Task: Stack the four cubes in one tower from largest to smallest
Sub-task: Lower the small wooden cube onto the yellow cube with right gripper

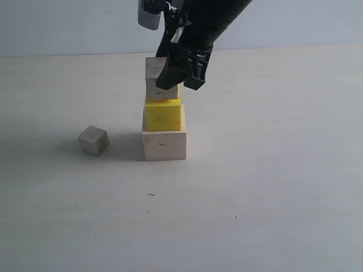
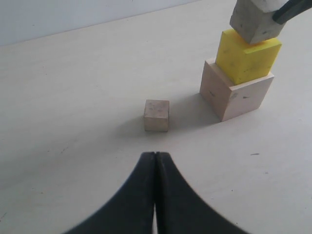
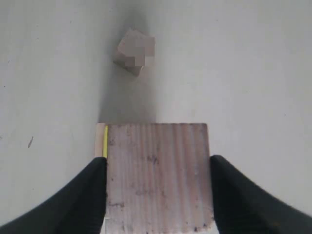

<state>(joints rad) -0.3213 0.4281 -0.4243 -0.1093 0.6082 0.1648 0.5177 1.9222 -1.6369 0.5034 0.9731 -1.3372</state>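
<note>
A tower stands mid-table: the large pale wood cube (image 1: 164,145) as base, the yellow cube (image 1: 163,115) on it, and a small wood cube (image 1: 154,79) resting on the yellow one. My right gripper (image 1: 179,84) comes down from above and is shut on that small wood cube (image 3: 156,195), a finger pressed on each side. The smallest wood cube (image 1: 93,140) lies alone on the table left of the tower. My left gripper (image 2: 155,155) is shut and empty, hovering short of the smallest cube (image 2: 156,115); it does not show in the exterior view.
The pale table (image 1: 272,187) runs back to a light wall (image 1: 68,25). The right arm's dark body (image 1: 210,22) hangs over the tower from the top right. In the left wrist view the tower (image 2: 236,95) stands beyond the loose cube.
</note>
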